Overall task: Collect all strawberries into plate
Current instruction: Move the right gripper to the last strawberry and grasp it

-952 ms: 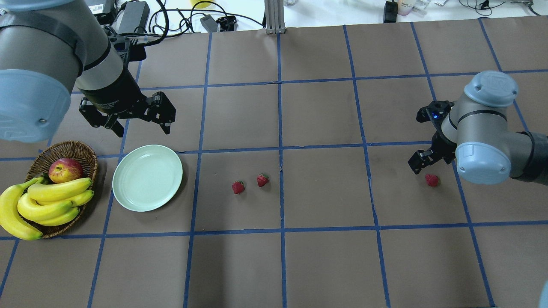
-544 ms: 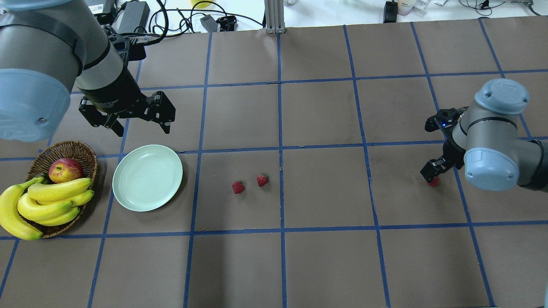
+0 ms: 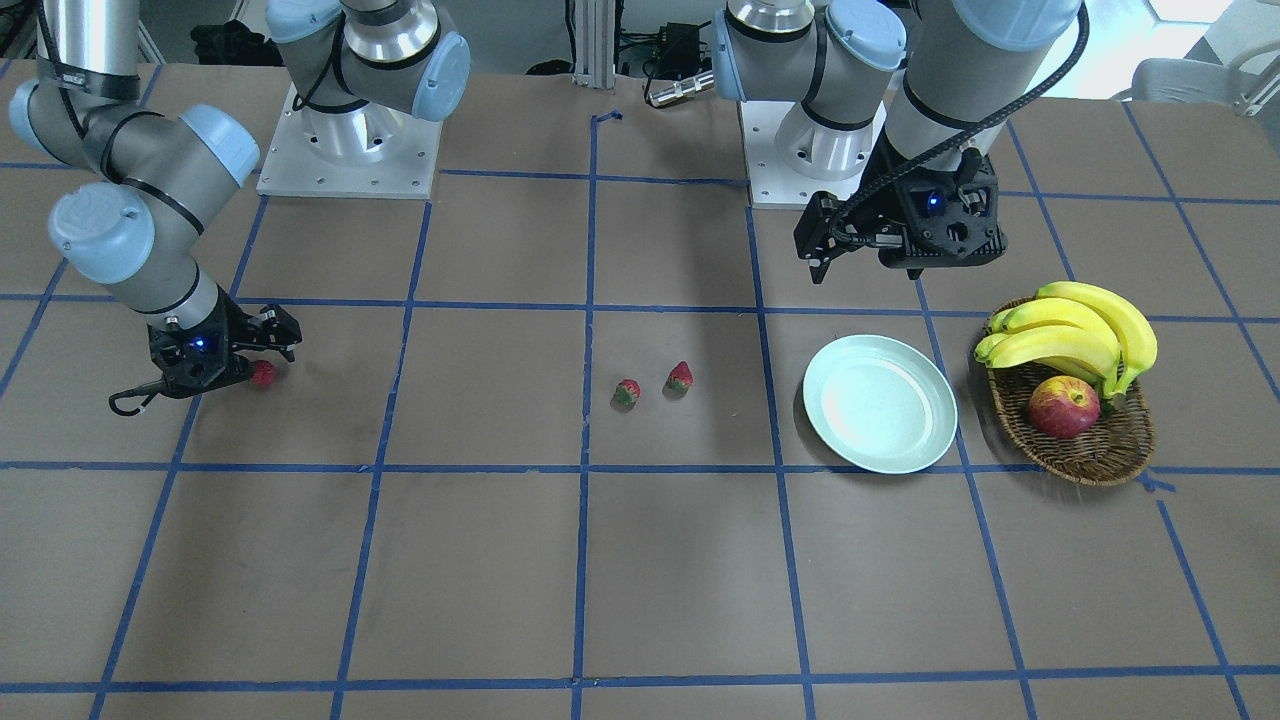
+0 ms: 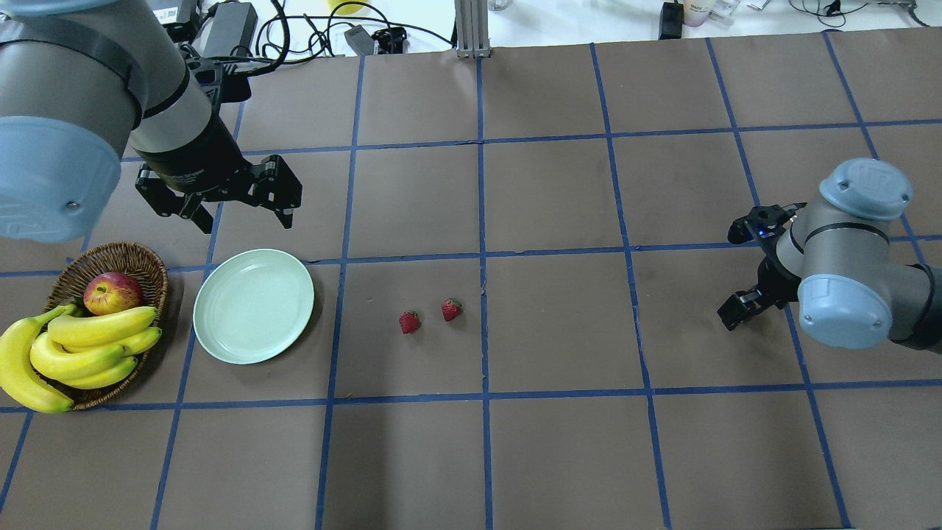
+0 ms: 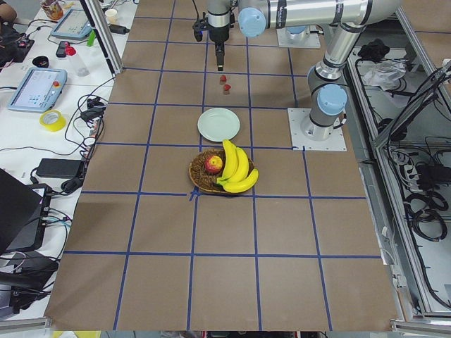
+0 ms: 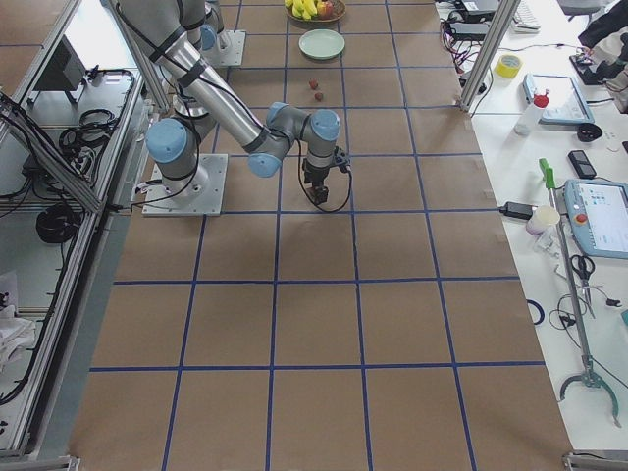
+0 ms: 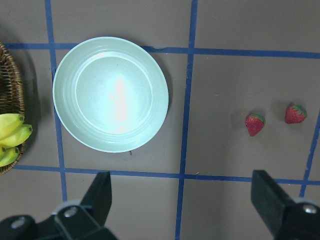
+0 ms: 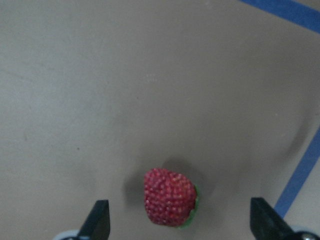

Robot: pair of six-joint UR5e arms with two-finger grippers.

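1. Now the right gripper (image 8: pixel 181 222) is hanging low, fingers spread wide, straddling one strawberry (image 8: pixel 169 197) without touching it.
2. The left gripper (image 7: pixel 183 192) is hovering near the plate (image 7: pixel 110 93), fingers apart, gripping nothing.
3. Two more strawberries (image 7: pixel 254 124) (image 7: pixel 295 113) are lying side by side, apart from the plate.

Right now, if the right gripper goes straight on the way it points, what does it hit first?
Most likely the lone strawberry: in the wrist view it lies on the table between the right gripper's open fingers. How far off it is, I cannot tell.
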